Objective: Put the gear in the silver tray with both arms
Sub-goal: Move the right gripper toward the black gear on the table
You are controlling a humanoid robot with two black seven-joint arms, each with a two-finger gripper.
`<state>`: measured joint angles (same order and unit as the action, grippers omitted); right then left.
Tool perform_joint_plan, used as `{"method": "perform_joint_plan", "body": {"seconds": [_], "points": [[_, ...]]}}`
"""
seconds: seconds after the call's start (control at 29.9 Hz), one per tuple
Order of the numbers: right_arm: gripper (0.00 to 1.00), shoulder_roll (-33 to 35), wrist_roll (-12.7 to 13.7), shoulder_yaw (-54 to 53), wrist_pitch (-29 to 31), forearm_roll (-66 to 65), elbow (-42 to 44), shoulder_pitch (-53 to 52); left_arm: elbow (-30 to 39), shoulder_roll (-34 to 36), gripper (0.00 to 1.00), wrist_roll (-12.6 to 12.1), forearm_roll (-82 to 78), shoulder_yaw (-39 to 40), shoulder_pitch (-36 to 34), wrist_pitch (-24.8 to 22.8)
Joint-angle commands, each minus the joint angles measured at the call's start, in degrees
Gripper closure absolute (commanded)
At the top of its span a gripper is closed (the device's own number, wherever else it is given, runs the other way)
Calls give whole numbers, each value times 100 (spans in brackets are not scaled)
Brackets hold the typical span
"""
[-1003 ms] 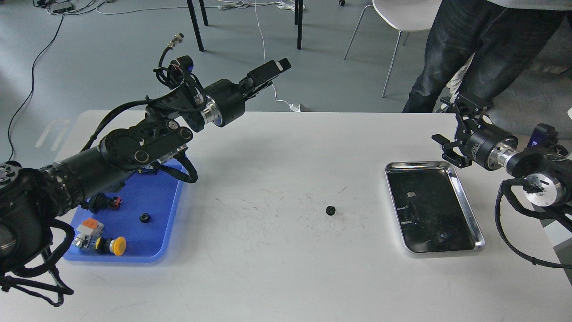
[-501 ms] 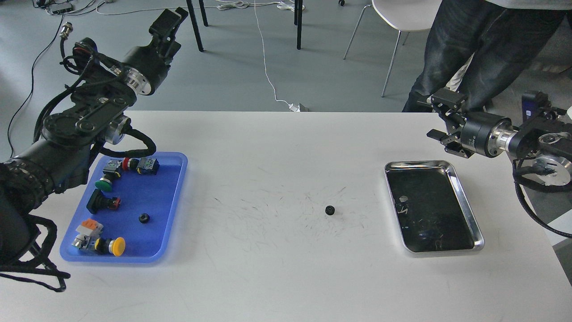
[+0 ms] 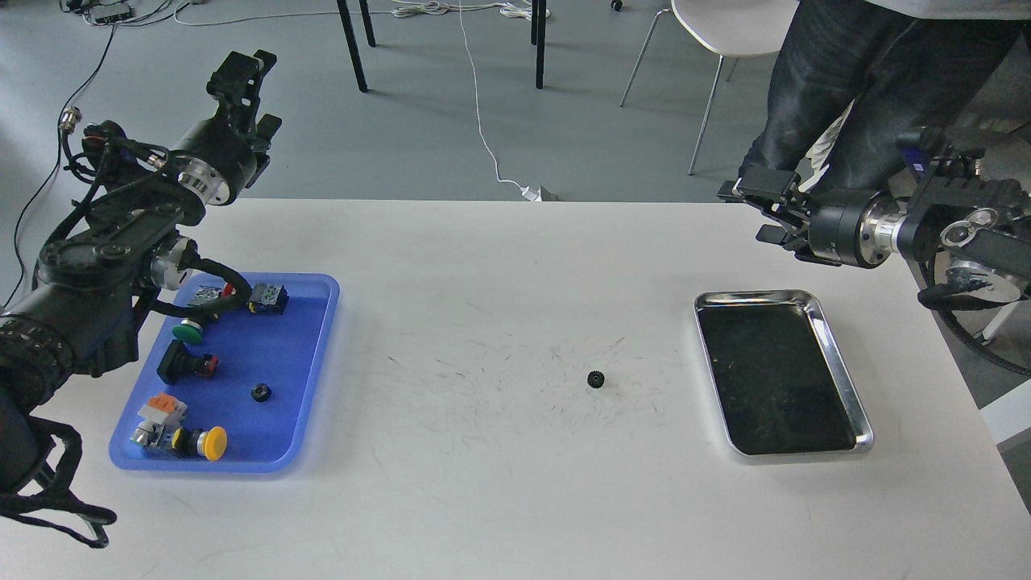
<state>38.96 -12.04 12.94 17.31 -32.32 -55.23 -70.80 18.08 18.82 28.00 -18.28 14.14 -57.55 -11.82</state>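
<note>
1. Table (image 3: 499, 499) is carrying the silver tray (image 3: 838, 362), empty, at right of frame.
2. Right tool (image 3: 761, 213), fingers apart, is hanging upper right, nearer the gear.
3. Left tool (image 3: 242, 76), upper left: gap unreadable.
4. Gear (image 3: 596, 379) is lying mid-frame, left of the tray, down-left of the right tool.

White table (image 3: 499, 499): gear (image 3: 595, 379), two trays

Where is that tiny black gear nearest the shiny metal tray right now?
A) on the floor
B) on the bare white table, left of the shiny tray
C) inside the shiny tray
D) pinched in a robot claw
B: the small black gear lies alone on the white table, apart from the silver tray, and neither gripper is near it.
</note>
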Motion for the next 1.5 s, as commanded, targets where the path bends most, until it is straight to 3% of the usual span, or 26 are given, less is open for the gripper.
{"method": "perform_joint_plan", "body": {"seconds": [0.0,0.17,0.2,0.27,0.53,0.74,1.1,1.34,1.47], "points": [[2,-38,0,6,0,-345,4,-39,-6,16,2,0,17,27,6,-110],[2,-38,0,6,0,-345,4,-39,-6,16,2,0,17,27,6,-110],[2,-290,0,-2,18,-1615,-22,-239,-67,77,2,0,426,114,6,-441],[2,-380,35,-11,18,-1593,-23,-337,-76,104,2,0,623,150,24,-672],[2,-635,9,6,44,-1654,-32,-505,-103,157,2,0,694,159,15,-664],[1,-1074,-70,155,711,-1909,-40,-733,-103,219,2,0,694,168,15,-673],[2,-1900,-123,841,852,-2778,-75,-1217,-103,263,2,0,711,229,42,-655],[4,-1997,-298,876,1069,-3832,-137,-1173,-103,271,2,0,711,238,42,-647],[4,-2120,-527,938,1069,-4703,-313,-1173,-103,271,2,0,711,238,42,-638]]}}
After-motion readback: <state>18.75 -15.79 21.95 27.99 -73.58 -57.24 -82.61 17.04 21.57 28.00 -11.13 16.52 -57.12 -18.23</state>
